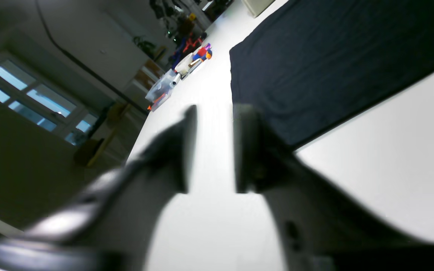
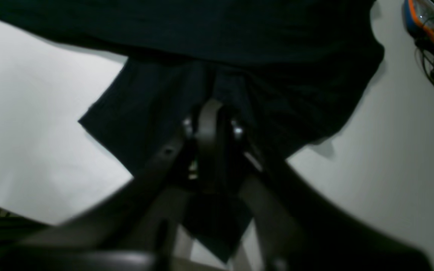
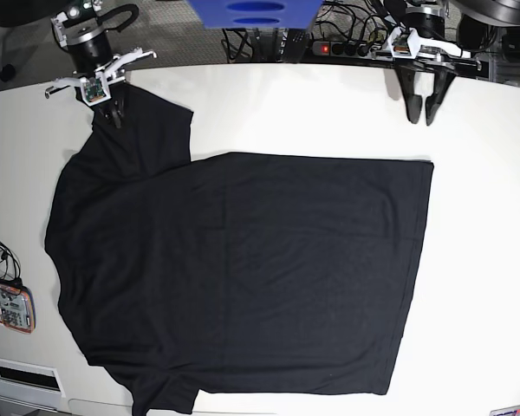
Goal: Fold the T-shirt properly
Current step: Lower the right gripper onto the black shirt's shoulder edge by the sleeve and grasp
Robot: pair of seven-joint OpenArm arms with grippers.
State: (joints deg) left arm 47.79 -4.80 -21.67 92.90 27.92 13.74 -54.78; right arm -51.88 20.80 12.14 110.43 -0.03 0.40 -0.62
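With the right gripper [image 2: 209, 124] hovering empty above a sleeve of the black T-shirt [image 3: 243, 269] spread beneath it on the tabletop [image 3: 485, 260], and the left gripper [image 1: 211, 150] spread empty beside the hem, a one-sided pull could bunch the cloth.

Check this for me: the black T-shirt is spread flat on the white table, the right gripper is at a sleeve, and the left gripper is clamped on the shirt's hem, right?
Not quite. The left gripper is not on the T-shirt at all: the left wrist view shows its jaws apart over bare white table, empty, beside the shirt's edge. The rest holds: the shirt lies spread flat, and the right gripper is at a sleeve.
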